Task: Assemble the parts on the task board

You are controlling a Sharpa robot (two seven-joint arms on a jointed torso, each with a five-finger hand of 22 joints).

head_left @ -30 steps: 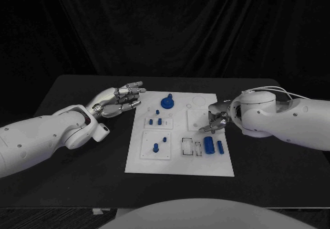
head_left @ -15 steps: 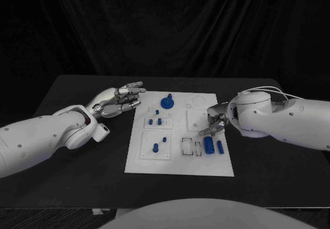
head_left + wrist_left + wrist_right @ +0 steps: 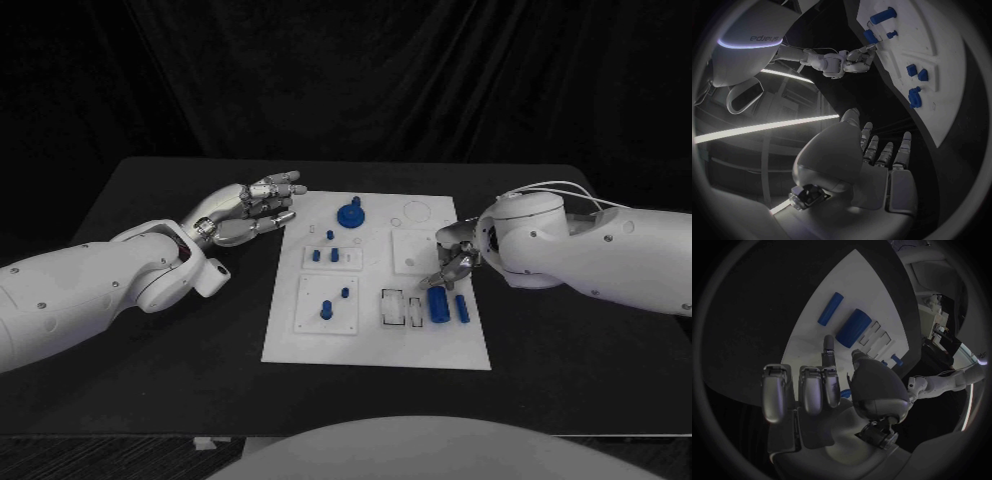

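The white task board (image 3: 378, 345) lies mid-table. A thick blue cylinder (image 3: 437, 303) and a thin blue rod (image 3: 462, 308) lie side by side on its right part. My right hand (image 3: 451, 262) hovers over that side; one outstretched fingertip is near the cylinder's far end. The right wrist view shows that finger (image 3: 828, 349) stretched toward the cylinder (image 3: 853, 328), the rod (image 3: 831, 308) beyond, nothing held. My left hand (image 3: 248, 211) hangs open off the board's far left corner, its fingers (image 3: 887, 154) spread and empty.
A round blue knob (image 3: 351, 213) stands at the board's far end. Small blue pegs (image 3: 326, 308) stand in the left-hand plates. Open rectangular slots (image 3: 392, 306) lie left of the thick cylinder. Black table surrounds the board.
My right hand has drifted only slightly, its fingertip staying near the thick cylinder's far end. The left hand and the parts have stayed put.
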